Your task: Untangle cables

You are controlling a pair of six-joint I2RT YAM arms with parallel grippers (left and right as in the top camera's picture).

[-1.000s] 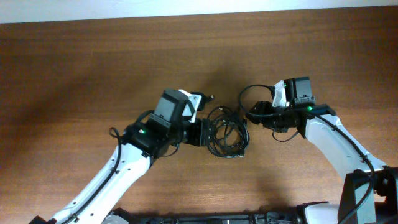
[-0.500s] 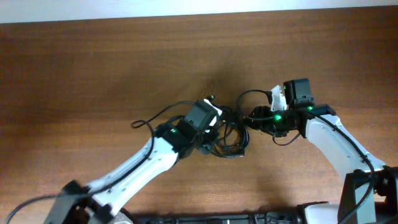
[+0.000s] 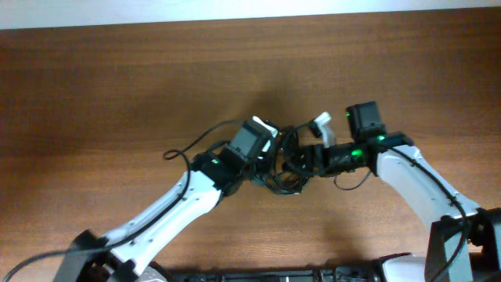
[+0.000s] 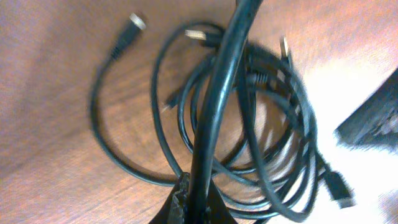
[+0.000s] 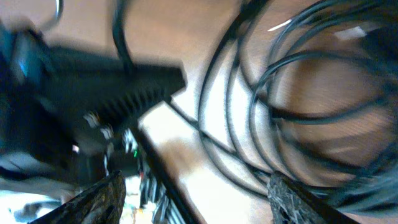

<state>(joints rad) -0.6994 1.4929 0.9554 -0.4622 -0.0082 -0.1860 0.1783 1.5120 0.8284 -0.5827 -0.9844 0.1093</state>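
The left hand (image 4: 193, 200) is clamped shut on one strand of the cables (image 4: 217, 106). A smooth, round black cord is pinched in its closed grip and runs straight up and away from it. Beneath that strand, the rest of the bundle is spread on the table (image 3: 117, 94), a brown wood-grain surface with a slight sheen. Thin, glossy, rubbery cords are laid in several overlapping oval loops just ahead of the left hand. A small barrel-shaped plug (image 4: 135, 22) with a metal tip is found far ahead of this hand and to its left, at the free end of the outermost loop. A blockier connector (image 4: 336, 186) lies off to its right, blurred.

The right hand (image 5: 194, 190) is held wide, its two ribbed black fingers (image 5: 102, 198) set well apart. Curved strands of the same bundle are seen directly ahead of it. Whether any strand is touched cannot be told, since the wrist view is badly blurred. In the overhead view the two hands are placed close together, with the knotted loops lying between them.
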